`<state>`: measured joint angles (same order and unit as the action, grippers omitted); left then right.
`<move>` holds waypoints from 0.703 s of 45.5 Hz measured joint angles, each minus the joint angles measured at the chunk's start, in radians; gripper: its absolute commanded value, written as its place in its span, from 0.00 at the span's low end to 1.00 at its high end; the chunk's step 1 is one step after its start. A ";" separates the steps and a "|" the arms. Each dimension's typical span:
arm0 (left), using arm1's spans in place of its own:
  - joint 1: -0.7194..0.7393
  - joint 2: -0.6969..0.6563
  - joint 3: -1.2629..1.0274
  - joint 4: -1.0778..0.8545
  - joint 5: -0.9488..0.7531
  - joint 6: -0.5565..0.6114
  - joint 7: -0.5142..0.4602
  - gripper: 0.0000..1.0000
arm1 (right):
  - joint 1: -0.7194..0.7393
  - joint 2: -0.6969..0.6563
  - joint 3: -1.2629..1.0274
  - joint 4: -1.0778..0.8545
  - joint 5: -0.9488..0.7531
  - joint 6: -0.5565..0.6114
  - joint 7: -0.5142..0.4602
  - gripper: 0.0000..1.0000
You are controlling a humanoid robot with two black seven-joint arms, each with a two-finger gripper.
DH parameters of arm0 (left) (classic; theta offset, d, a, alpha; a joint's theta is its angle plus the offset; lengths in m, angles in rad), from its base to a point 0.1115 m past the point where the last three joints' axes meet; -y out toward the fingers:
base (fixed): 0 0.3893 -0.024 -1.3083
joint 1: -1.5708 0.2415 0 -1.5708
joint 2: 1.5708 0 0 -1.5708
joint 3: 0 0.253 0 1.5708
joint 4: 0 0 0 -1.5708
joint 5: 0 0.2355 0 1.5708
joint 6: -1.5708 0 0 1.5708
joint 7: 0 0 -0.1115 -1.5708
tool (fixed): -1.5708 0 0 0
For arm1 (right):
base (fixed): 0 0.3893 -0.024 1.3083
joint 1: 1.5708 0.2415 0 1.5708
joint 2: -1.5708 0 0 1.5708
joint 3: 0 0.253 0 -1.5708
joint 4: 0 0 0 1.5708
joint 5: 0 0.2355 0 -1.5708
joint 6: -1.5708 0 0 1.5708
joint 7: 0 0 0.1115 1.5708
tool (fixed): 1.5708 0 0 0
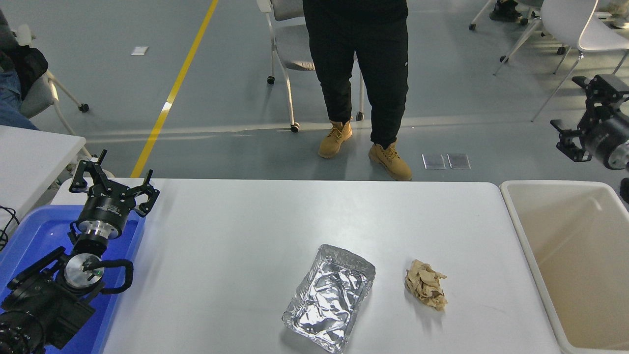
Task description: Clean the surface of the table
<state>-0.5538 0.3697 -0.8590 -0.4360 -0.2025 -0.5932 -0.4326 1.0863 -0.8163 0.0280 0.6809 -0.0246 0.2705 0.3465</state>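
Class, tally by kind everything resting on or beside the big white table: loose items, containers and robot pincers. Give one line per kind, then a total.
Loose items on the table surface: 2, foil tray, crumpled brown paper
Containers: 2, blue tray, beige bin
Pincers: 2, left pincer, right pincer
Total: 6

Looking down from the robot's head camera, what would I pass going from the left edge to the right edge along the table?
Blue tray with the left gripper above it → foil tray → crumpled brown paper → beige bin → right gripper, raised at the edge.
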 measured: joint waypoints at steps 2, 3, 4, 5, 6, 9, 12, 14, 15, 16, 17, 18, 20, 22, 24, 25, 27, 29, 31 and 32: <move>0.000 0.000 0.000 0.000 0.000 0.000 0.000 1.00 | 0.029 -0.010 -0.029 0.001 -0.040 0.032 0.000 0.98; 0.000 0.000 0.000 0.000 0.000 0.000 0.000 1.00 | 0.041 -0.013 -0.040 0.001 -0.060 0.045 0.000 0.98; 0.000 0.000 0.000 0.000 0.000 0.000 0.000 1.00 | 0.053 -0.016 -0.050 0.002 -0.084 0.059 0.000 0.98; 0.000 0.000 0.000 0.000 0.000 0.001 0.000 1.00 | 0.084 -0.022 -0.072 0.002 -0.147 0.089 0.000 0.97; 0.000 0.000 0.000 0.000 0.000 0.001 0.000 1.00 | 0.088 -0.023 -0.075 0.002 -0.155 0.093 0.000 0.97; 0.000 0.000 0.000 0.000 0.000 0.001 0.000 1.00 | 0.119 -0.023 -0.090 0.007 -0.240 0.119 0.000 0.97; 0.000 0.000 0.000 0.000 0.000 0.001 0.000 1.00 | 0.164 -0.021 -0.106 0.020 -0.361 0.151 0.001 0.97; 0.000 0.000 0.000 0.000 0.000 0.001 0.000 1.00 | 0.190 -0.013 -0.115 0.033 -0.440 0.168 0.002 0.97; 0.000 0.000 0.000 0.000 0.000 0.001 0.000 1.00 | 0.201 -0.009 -0.118 0.039 -0.469 0.174 0.002 0.97; 0.000 0.000 0.000 0.000 0.000 0.001 0.000 1.00 | 0.212 -0.003 -0.121 0.046 -0.499 0.179 0.003 0.97; 0.000 0.000 0.000 0.000 0.000 0.001 0.000 1.00 | 0.224 0.005 -0.125 0.054 -0.535 0.185 0.003 0.97; 0.000 0.000 0.000 0.000 0.000 0.001 0.000 1.00 | 0.234 0.013 -0.130 0.060 -0.566 0.190 0.003 0.97; 0.000 0.000 0.000 0.000 0.000 0.001 0.000 1.00 | 0.258 0.033 -0.140 0.073 -0.625 0.198 0.003 0.97; 0.000 0.000 0.000 0.000 0.000 0.001 0.000 1.00 | 0.285 0.060 -0.157 0.087 -0.682 0.206 0.004 0.97; 0.000 0.000 0.000 0.000 0.000 0.001 0.000 1.00 | 0.310 0.090 -0.179 0.098 -0.730 0.212 0.004 0.97; 0.000 0.000 0.000 0.000 0.000 0.001 0.000 1.00 | 0.321 0.103 -0.189 0.101 -0.746 0.213 0.004 0.97; 0.000 0.000 0.000 0.000 0.000 0.001 0.000 1.00 | 0.348 0.139 -0.218 0.110 -0.781 0.218 0.004 0.97; 0.000 0.000 0.000 0.000 0.000 0.001 0.000 1.00 | 0.369 0.171 -0.246 0.116 -0.806 0.221 0.004 0.97; 0.000 0.000 0.000 0.000 0.000 0.001 0.000 1.00 | 0.390 0.203 -0.277 0.120 -0.827 0.223 0.005 0.97; 0.000 0.000 0.000 0.000 0.000 0.001 0.000 1.00 | 0.403 0.227 -0.301 0.123 -0.840 0.225 0.005 0.97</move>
<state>-0.5538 0.3697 -0.8590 -0.4360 -0.2024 -0.5926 -0.4326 1.4897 -0.5894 -0.2727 0.8039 -0.8651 0.4951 0.3513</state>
